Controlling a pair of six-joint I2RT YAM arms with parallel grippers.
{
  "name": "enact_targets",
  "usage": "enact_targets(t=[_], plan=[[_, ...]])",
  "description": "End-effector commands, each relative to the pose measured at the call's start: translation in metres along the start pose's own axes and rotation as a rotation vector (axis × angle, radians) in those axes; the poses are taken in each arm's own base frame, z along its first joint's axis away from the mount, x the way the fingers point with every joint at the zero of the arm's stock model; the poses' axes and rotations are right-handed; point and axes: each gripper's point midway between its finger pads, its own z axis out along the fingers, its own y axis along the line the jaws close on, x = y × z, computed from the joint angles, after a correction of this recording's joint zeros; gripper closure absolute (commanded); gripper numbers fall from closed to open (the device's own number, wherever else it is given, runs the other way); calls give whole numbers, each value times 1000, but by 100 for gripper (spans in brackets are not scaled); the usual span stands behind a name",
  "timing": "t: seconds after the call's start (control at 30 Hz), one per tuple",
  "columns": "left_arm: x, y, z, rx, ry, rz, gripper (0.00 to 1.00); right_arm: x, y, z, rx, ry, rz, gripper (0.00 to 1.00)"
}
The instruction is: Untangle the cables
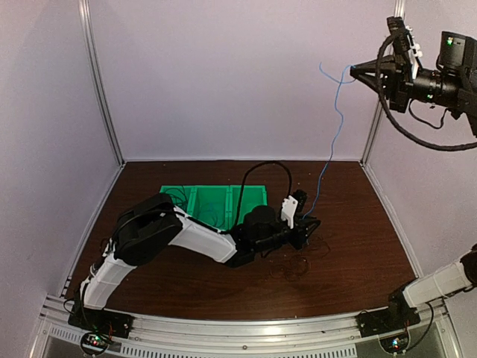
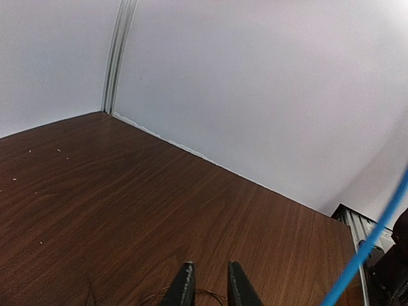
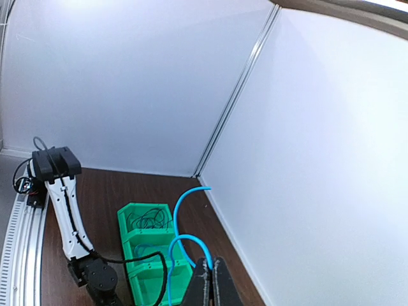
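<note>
Off the right end of green tray [image 1: 212,189], near side: loose black cables [image 1: 298,265] tangled on tabletop [image 1: 358,253]. Just above that heap, left claw [image 1: 304,224] down low, fingers [image 2: 185,287] nearly together with a slim gap, thin black loops right at the tips. Inside the tray, left compartment: more black wire [image 1: 176,198]. From beside the tray's right end, blue cable [image 1: 335,119] strung up, wavy, to well above and right of the tray. Up there, right claw [image 1: 352,71] pressed together, pinching the blue cable, short tail curling past the tips.
</note>
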Motion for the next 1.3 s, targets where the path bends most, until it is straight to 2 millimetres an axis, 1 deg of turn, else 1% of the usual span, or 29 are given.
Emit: enact_targets(t=[0.0,0.1,0.27,0.33,0.37,0.43,0.5,0.53,0.63,0.73,0.77,0.83,0.87,0.9,0.93,0.97,1.03,1.07,1.13,1.2,1.27], plan=[[14,1,1,10,15,-21,81,-44,-15,-15,13,-109,-22,100],[22,3,0,8,33,-31,81,-62,-23,-22,2,-171,-16,100],[28,4,-4,3,51,-40,80,-78,-34,-27,-8,-228,-9,100],[33,6,-5,1,57,-41,80,-81,-43,-30,3,-241,-8,100],[34,5,-7,2,60,-41,79,-79,-46,-29,10,-238,-7,100],[30,4,-11,6,55,-42,75,-68,-53,-24,26,-214,6,100],[18,0,-18,11,36,-41,69,-54,-59,-17,32,-189,38,100],[10,-3,-21,17,28,-38,66,-43,-63,-11,33,-179,56,100],[-25,-18,-38,47,-19,-15,59,-19,-69,-1,53,-176,93,100],[-67,-31,-64,64,-97,15,54,9,-75,13,45,-144,150,100],[-77,-34,-71,62,-103,28,52,18,-76,17,45,-136,168,100],[-92,-34,-82,27,-83,43,49,35,-75,28,44,-115,188,100],[-95,-31,-86,-1,-61,47,48,42,-74,33,45,-102,193,100],[-96,-27,-91,-38,-29,50,46,50,-72,40,44,-85,198,100],[-95,-18,-96,-92,9,50,45,57,-69,46,40,-66,195,100],[-99,-12,-103,-138,40,50,44,64,-65,53,36,-43,194,100],[-95,6,-119,-230,121,50,43,73,-54,69,15,-9,190,100],[-85,16,-132,-280,175,53,42,79,-51,77,6,4,195,100],[-86,37,-162,-367,194,38,42,84,-41,91,-17,19,199,100],[-99,66,-199,-433,158,-34,42,90,-32,107,-35,43,193,100],[-118,97,-237,-495,113,-100,42,97,-20,126,-66,69,185,100]])
